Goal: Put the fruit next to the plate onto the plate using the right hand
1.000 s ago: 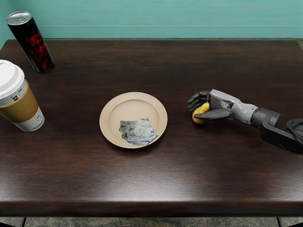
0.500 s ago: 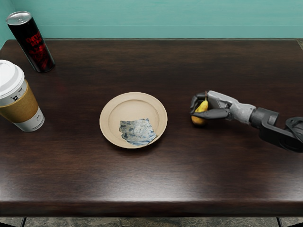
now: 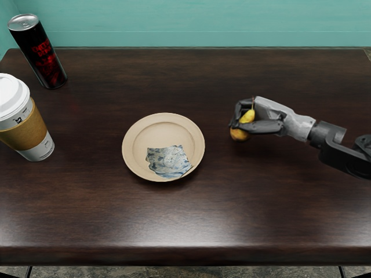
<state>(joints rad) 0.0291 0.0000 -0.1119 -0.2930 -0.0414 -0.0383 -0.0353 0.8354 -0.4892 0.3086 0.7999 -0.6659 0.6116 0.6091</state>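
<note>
- Fruit (image 3: 237,134) where?
- Clamped in right hand (image 3: 261,119), a little right of surface's (image 3: 191,220) middle, apart from plate (image 3: 138,131).
- Anything around?
- Crumpled wad (image 3: 167,160) on plate; cup (image 3: 20,124) at left edge, can (image 3: 37,51) far-left corner.

I see all this through a single view, from my head. It sits above the near edge of the worktop (image 3: 191,220) and looks down at a slant toward the teal wall (image 3: 203,23) behind it. It stands back enough to take in the worktop's full depth, from the front lip nearer than my robot hand (image 3: 261,119) to the back edge beyond it. My robot hand lies right of frame centre, and far to its left the frame crops a paper cup (image 3: 20,124).
</note>
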